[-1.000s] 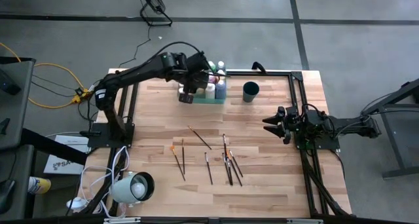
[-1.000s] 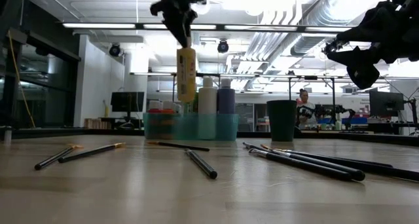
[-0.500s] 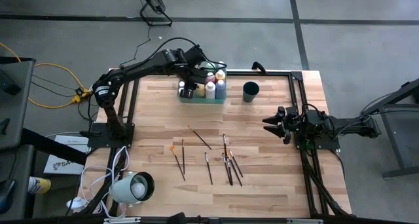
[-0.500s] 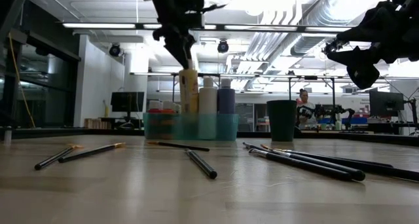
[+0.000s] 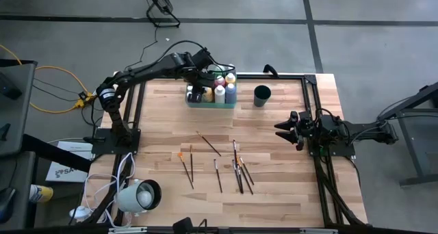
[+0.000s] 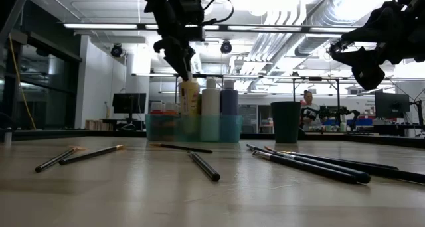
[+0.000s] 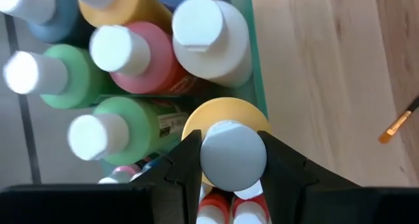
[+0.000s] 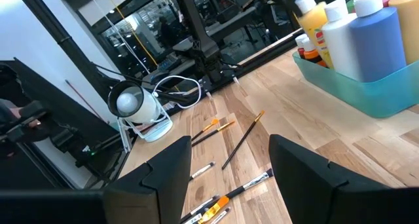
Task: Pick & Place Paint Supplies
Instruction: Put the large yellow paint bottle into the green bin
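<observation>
My left gripper (image 5: 198, 85) is shut on a yellow paint bottle (image 6: 189, 96) with a white cap, down in the near left part of the translucent green tray (image 6: 226, 129). Several other bottles (image 7: 203, 34) stand upright in the tray around it. Several dark-handled paintbrushes (image 5: 236, 169) lie flat on the wooden table. My right gripper (image 5: 279, 130) hangs open and empty above the table's right side. My left gripper pinches the yellow bottle's white cap (image 7: 232, 152) between its two fingers (image 7: 185, 165), one on each side. The fingers come from above, pointing down. The bottle stands upright with its lower part inside the tray; whether its base rests on the tray floor is hidden.
A dark round cup (image 5: 261, 95) stands to the right of the tray (image 5: 212, 105). Brushes (image 5: 186, 164) are scattered over the table's middle and near part. A lamp (image 5: 140, 196) sits at the near left corner. A person (image 6: 307, 101) is in the room behind.
My left gripper has gone toward the table's far edge and down, still shut on the yellow bottle. The bottle, which hung above and in front of the tray, has come down upright into the tray beside the white bottle.
</observation>
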Tool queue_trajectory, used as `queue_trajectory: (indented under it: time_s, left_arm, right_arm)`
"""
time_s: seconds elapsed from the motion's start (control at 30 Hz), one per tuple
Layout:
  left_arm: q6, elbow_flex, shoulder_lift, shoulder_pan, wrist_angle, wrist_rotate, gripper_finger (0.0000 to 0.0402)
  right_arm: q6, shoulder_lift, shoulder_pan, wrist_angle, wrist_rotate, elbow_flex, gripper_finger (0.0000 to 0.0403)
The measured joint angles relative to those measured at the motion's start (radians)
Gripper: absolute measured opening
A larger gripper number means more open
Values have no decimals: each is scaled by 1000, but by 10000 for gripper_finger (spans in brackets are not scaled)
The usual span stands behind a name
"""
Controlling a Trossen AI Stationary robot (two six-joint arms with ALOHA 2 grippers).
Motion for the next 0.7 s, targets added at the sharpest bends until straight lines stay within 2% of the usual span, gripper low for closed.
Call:
queue_trajectory:
  time_s: [0.3,0.5,0.7]
  left_arm:
    - [6,-35,-1,0,45,0,114]
    - [33,-35,-2,-1,57,0,168]
    - [52,-35,-2,0,68,-2,174]
  right_arm:
    - [0,0,0,0,0,0,199]
    - [0,0,0,0,0,0,199]
    - [0,0,0,0,0,0,199]
